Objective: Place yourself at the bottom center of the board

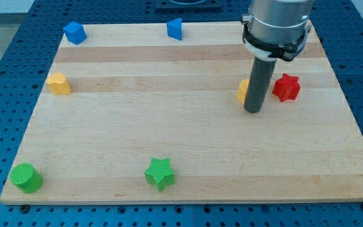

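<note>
From my remote seat I see the wooden board (pixel 188 145) filling most of the view, resting on a blue perforated table (pixel 5 75). My tip (pixel 253 111) sits on the board in its right half, nearer the view's top edge than the bottom, so it is well away from the bottom centre of the board, which lies down and to the left of it. There is no claw on this arm to be apart or together; it ends only in the dark rod under the grey cylinder. Just behind the rod, peeking out on its left side, is a yellow block (pixel 242 91), partly hidden so I cannot make out its shape or tell whether the rod touches it. Just to the right of the rod is a red star block (pixel 287 87), near it but apart. Along the top edge sit a blue block (pixel 74 32) near the top left corner and a blue wedge-like block (pixel 175 28) near the middle. A yellow rounded block (pixel 58 83) lies by the left edge. A green cylinder (pixel 26 178) stands in the bottom left corner, and a green star (pixel 159 173) lies near the bottom edge, slightly left of centre.
</note>
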